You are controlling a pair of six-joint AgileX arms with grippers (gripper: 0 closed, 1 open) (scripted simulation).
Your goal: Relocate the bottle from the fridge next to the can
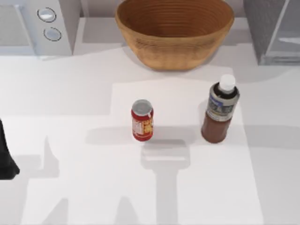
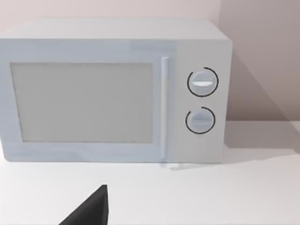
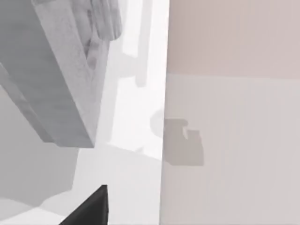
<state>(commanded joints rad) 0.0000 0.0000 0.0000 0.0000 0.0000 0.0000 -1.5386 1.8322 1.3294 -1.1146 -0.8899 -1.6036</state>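
The bottle (image 1: 219, 112), dark reddish-brown with a white cap and a grey label, stands upright on the white table, right of centre. The small red can (image 1: 142, 120) with a silver top stands upright to its left, a clear gap between them. The fridge (image 1: 274, 28) is at the back right corner, and its grey speckled side (image 3: 51, 70) looms close in the right wrist view. My left arm (image 1: 5, 159) is parked at the table's left edge, far from both. A dark part of my left gripper (image 2: 89, 211) faces the microwave. A dark part of my right gripper (image 3: 89, 211) shows beside the fridge.
A white microwave (image 1: 37, 26) with two round knobs stands at the back left, seen front-on (image 2: 112, 93) from the left wrist. A large woven basket (image 1: 174, 33) sits at the back centre, behind the can and bottle.
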